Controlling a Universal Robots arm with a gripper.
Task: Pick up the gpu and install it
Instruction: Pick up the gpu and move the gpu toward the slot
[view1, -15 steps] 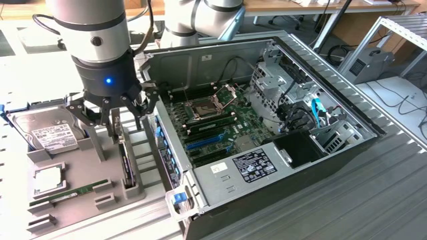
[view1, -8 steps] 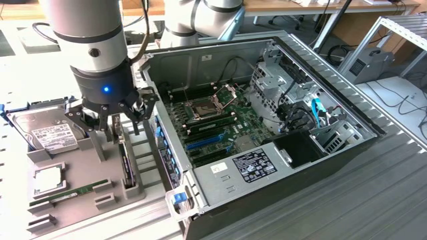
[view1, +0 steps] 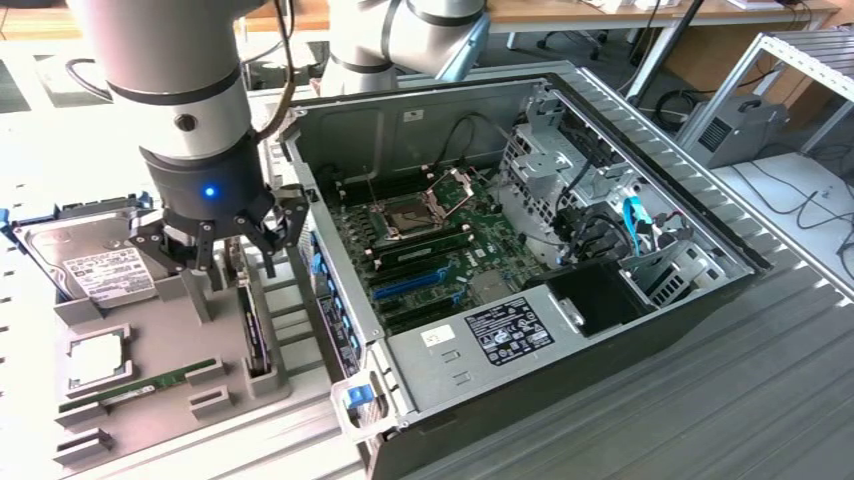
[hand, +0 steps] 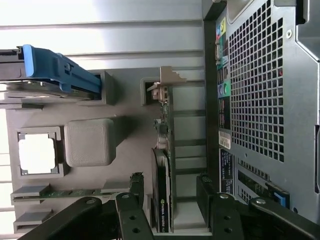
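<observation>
arm (view1: 180, 70): the exterior view's top edge cuts off its upper part.
gpu (view1: 254, 335): it stands edge-on to us, so we cannot make out either face; its upper end is hidden behind the end effector (view1: 238, 264).
hard drive (view1: 91, 268): one corner lies behind the end effector's fingers (view1: 200, 262), and its label print is too small for us to read.
grey holder tray (view1: 147, 405): it reaches about to the exterior view's bottom edge.
computer case (view1: 534, 250): the bottom edge cuts off its near corner.
case sticker (view1: 510, 333): we cannot read the text.
</observation>
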